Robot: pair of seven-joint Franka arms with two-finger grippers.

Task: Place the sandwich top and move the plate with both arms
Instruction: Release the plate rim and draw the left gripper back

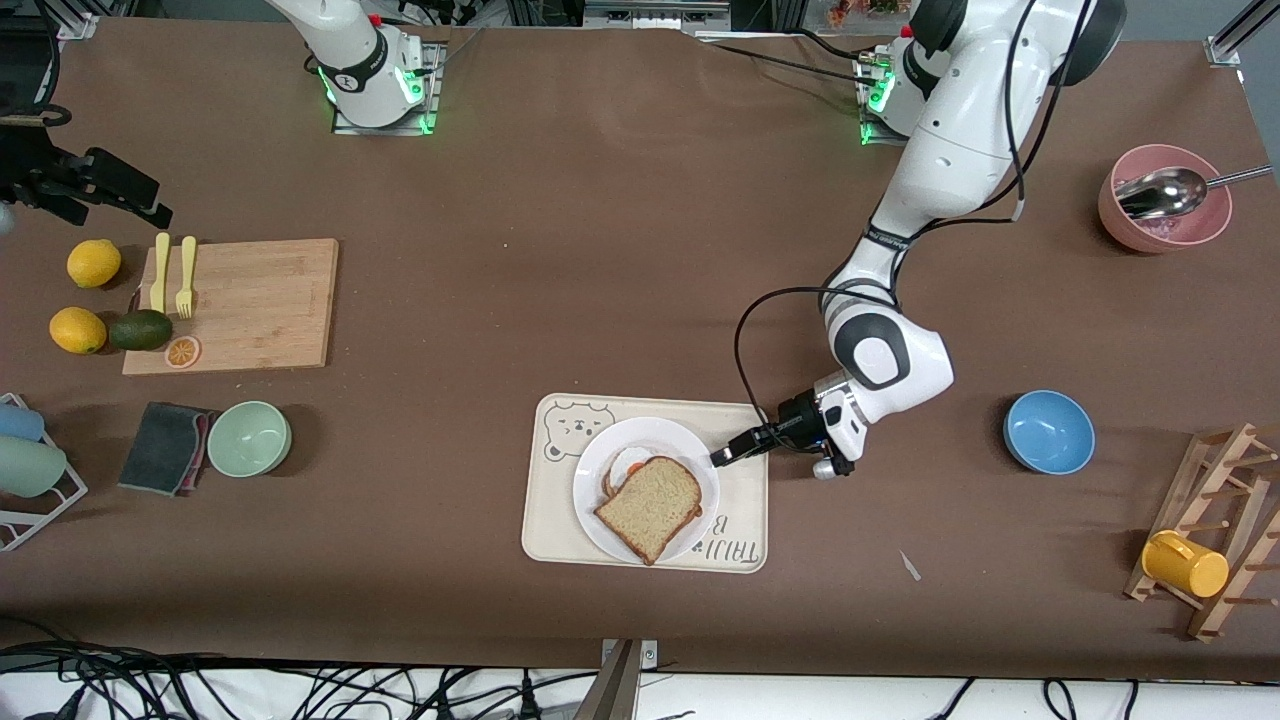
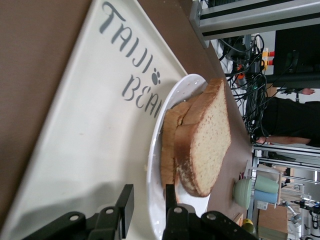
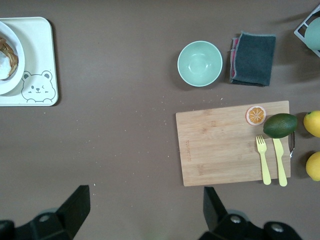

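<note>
Brown table, with a bear tray [image 1: 740, 520] near its front edge. On it sits the plate [image 1: 600, 470], and the sandwich top [image 1: 652, 505] already lies over the egg slice. Left gripper [image 1: 722, 457], fingers a little apart and holding nothing, hangs at the plate's rim. Right gripper [image 3: 145, 202] waits wide open above the table beside the cutting board [image 3: 220, 145]. Next, I think, both must grab the plate's rim.

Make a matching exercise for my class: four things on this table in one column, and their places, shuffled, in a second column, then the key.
Things:
1. sandwich top
2. yellow fork
3. metal spoon
4. yellow cup

Places:
A. in the pink bowl
B. on the wooden rack
C. on the slice with the fried egg, on the plate
D. on the cutting board

Pairs: 1-C, 2-D, 3-A, 4-B
</note>
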